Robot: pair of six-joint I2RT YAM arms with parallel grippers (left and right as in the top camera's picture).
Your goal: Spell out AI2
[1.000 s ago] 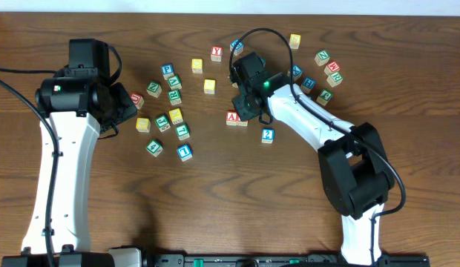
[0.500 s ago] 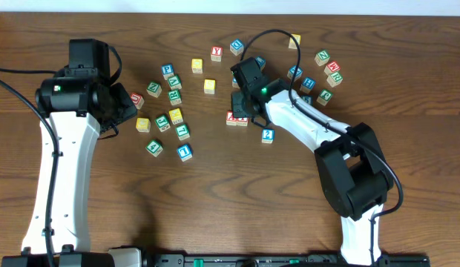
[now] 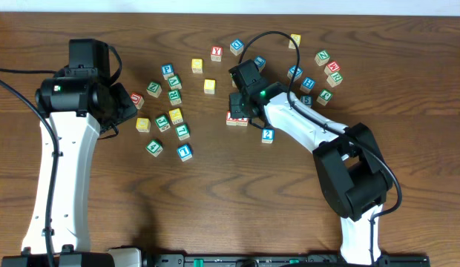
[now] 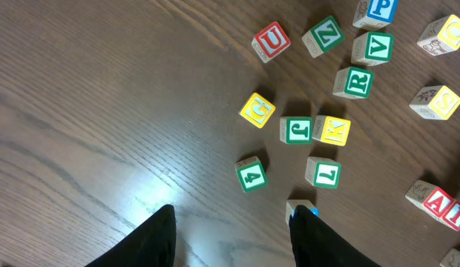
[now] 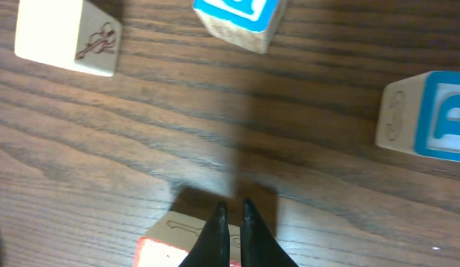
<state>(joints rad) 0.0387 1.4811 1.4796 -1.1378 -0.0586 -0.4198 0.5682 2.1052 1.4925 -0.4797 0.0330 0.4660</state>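
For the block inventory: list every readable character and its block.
"A" block, red
"I" block, red
"2" block, blue
"1" block, blue
"Y" block, red
"U" block, red
"Z" block, green
"P" block, blue
"V" block, green
"R" block, green
"J" block, green
"K" block, yellow
"L" block, green
"4" block, green
"C" block, yellow
"O" block, yellow
"S" block, yellow
Other blocks: too blurred or small.

**Spare letter cubes lie loose on a dark wooden table**

The brown wood-grain table carries many small wooden alphabet cubes. On the left is a loose group: a green "J" cube just beside a yellow "K" cube, with a green "L" cube near them and a green "4" cube a little apart. A red "U" cube sits near a green "Z" cube. A blue "1" cube lies at the group's near edge. At the far side stand a red "Y" cube and a blue-framed cube.
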